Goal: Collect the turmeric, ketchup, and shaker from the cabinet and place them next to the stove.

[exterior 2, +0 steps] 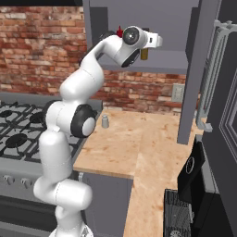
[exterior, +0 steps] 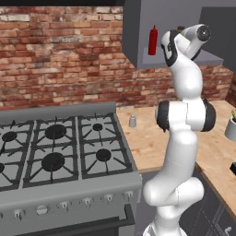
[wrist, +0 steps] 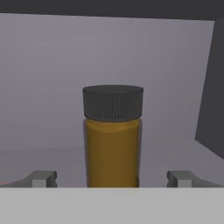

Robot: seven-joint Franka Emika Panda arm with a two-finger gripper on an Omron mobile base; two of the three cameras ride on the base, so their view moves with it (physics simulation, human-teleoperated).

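The turmeric (wrist: 113,148), a mustard-brown bottle with a dark ribbed cap, stands upright on the cabinet shelf (wrist: 39,157). My gripper (wrist: 113,179) is open, one fingertip on each side of the bottle with a wide gap to both. From the right base the hand (exterior 2: 152,41) reaches into the grey cabinet (exterior 2: 162,62), with the turmeric (exterior 2: 144,54) just beyond it. The red ketchup (exterior: 152,40) stands on the same shelf to the left of the arm. The pale shaker (exterior: 132,121) sits on the wooden counter (exterior: 147,143) right beside the stove (exterior: 55,147).
The cabinet's open door (exterior 2: 194,69) hangs down at the right of the shelf. A grey plant pot (exterior: 230,128) stands at the counter's right end. A dark appliance (exterior 2: 192,171) sits at the near right. Bare counter lies between the shaker and the pot.
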